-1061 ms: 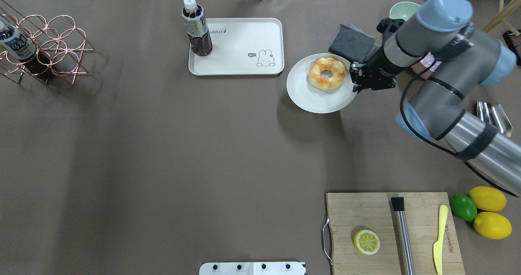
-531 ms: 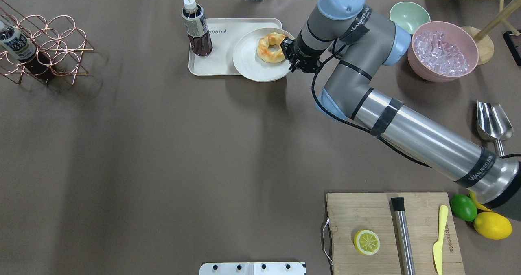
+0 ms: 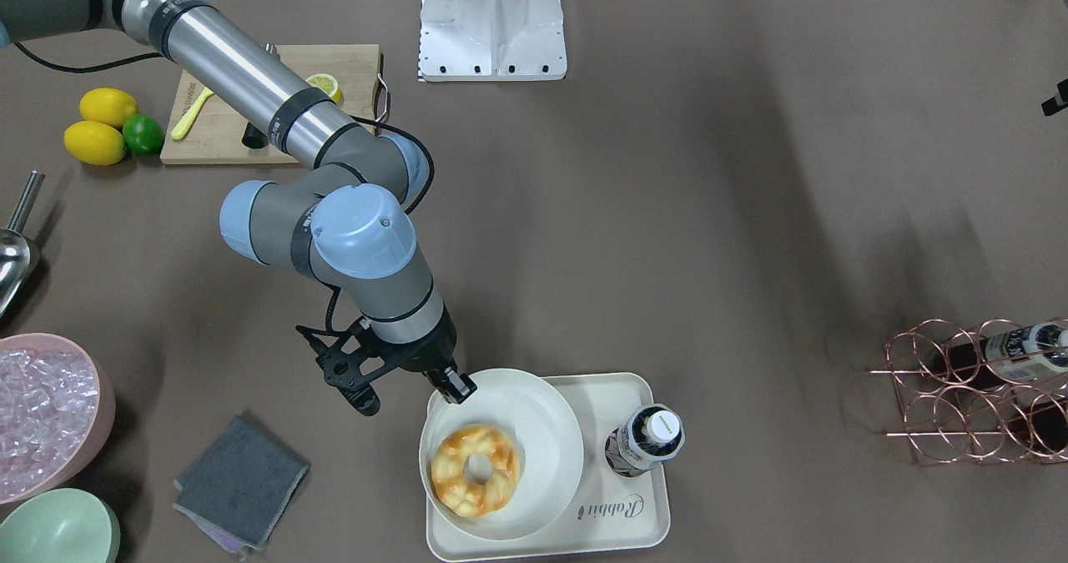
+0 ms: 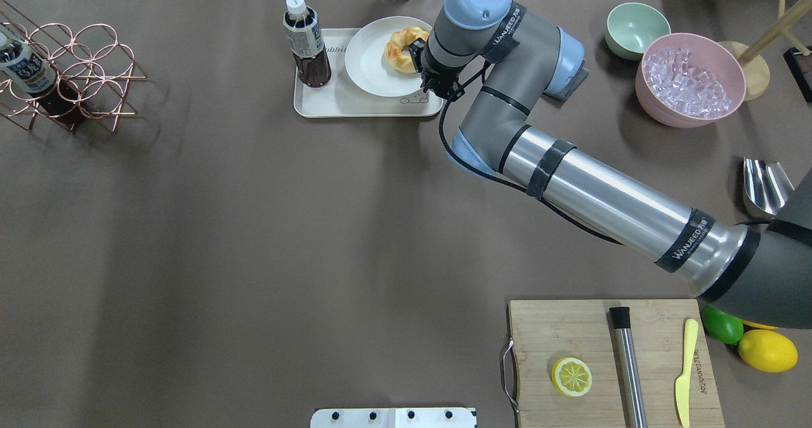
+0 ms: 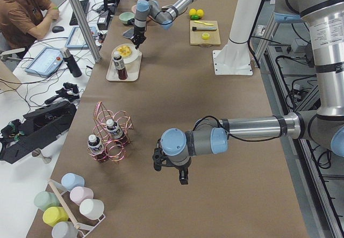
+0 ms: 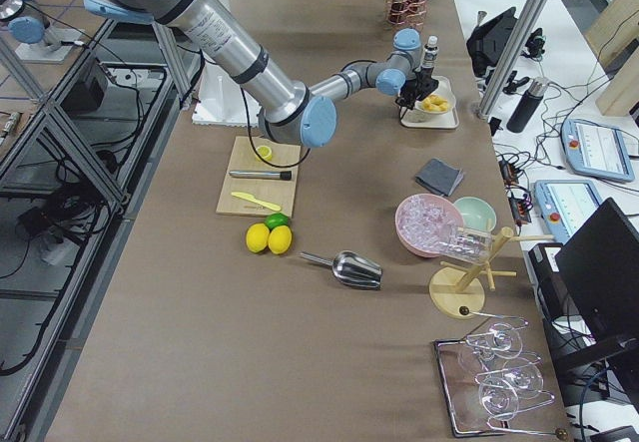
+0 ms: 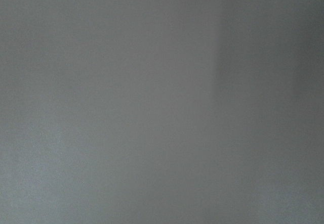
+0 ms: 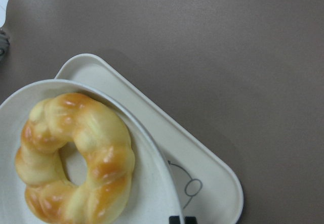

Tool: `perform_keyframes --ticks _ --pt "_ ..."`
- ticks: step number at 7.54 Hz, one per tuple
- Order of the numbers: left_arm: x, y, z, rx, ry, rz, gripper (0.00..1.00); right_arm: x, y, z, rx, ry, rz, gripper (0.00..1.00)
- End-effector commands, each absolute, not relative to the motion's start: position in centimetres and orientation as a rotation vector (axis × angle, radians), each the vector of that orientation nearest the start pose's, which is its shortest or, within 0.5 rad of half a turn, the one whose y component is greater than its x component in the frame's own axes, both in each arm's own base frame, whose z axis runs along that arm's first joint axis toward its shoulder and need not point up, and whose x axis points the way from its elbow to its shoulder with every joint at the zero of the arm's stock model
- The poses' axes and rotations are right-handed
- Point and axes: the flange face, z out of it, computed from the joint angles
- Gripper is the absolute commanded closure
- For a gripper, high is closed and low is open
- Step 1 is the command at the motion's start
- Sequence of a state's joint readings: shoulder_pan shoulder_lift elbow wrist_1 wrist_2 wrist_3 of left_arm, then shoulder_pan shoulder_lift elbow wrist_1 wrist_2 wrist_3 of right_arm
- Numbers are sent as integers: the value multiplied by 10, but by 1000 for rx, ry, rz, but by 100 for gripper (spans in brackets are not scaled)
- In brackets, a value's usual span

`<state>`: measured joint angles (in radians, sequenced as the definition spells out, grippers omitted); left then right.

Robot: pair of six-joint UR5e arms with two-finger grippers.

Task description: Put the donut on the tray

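Donut [image 3: 450, 471], a golden-orange braided ring with paler cream patches and a small centre hole, lies flat on a round cream-white plate [image 3: 546, 429], off-centre toward the side where the right gripper [image 3: 457, 388] has hold. That gripper's two dark fingers are closed onto the plate's rim, one above and one below, pinching it; they touch the plate only, not the donut. The plate sits over the large cream-white rectangular tray [image 3: 601, 542] with its raised rim and rabbit drawing, covering most of the tray's right half as the robot sees it and overhanging the far edge a little; whether the plate rests on the tray or hangs just above it cannot be told. A dark-filled plastic bottle with a white cap [image 4: 306, 44] stands upright on the tray's left end, just beside the plate. The left gripper [image 5: 183, 178] hovers over bare brown tabletop well apart from the tray, seen only from the side, so how far it is open cannot be told. Elsewhere lie a wooden cutting board [image 4: 571, 333] bearing a yellow lemon half [image 4: 571, 376], a pink bowl of ice cubes [image 4: 691, 79], and a copper wire bottle rack [image 4: 82, 66].
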<state>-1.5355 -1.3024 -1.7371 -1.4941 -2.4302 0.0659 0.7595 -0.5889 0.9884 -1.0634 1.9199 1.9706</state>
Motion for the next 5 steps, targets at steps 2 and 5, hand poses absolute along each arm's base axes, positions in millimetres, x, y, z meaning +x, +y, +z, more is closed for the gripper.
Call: perform_keyframes --ticks 2,5 --pt "-46 -366 694 -152 859 18 2 -581 -661 209 -183 -943 959 100" --pt "-45 -367 693 -150 859 21 2 -590 -658 216 -166 -927 968 69"
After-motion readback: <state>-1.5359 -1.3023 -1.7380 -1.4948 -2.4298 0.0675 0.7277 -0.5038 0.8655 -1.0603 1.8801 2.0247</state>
